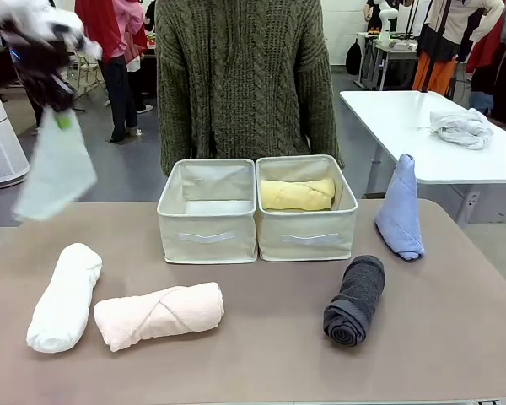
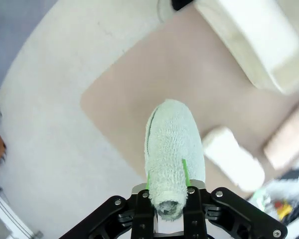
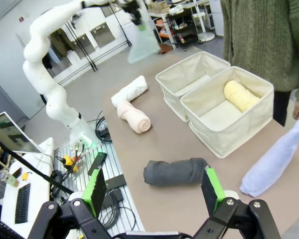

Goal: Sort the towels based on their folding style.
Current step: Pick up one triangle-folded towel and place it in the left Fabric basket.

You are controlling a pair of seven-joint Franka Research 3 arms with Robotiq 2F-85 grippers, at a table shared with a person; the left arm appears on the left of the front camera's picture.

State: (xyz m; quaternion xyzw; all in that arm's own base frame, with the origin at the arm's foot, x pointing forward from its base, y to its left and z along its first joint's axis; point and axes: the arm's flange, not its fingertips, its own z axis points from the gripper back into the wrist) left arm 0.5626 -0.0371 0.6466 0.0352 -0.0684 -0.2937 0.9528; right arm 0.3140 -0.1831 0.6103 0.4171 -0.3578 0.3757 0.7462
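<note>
My left gripper [image 1: 61,114] is raised high off the table's left end, shut on the narrow tip of the mint green cone towel [image 1: 55,173], which hangs below it. The left wrist view has the same towel [image 2: 172,149] pinched between the green pads [image 2: 185,172]. On the table lie a white roll [image 1: 65,295], a pale pink roll [image 1: 158,314], a dark grey roll [image 1: 354,299] and a light blue cone [image 1: 399,211]. A yellow roll [image 1: 297,194] lies in the right bin [image 1: 308,240]. My right gripper [image 3: 154,186] is open, held high outside the front view.
Two beige fabric bins stand side by side at the table's middle; the left bin [image 1: 207,240] holds nothing. A person in a green knitted sweater [image 1: 244,76] stands right behind them. A white side table [image 1: 405,126] at the back right carries a white-grey cloth bundle [image 1: 461,126].
</note>
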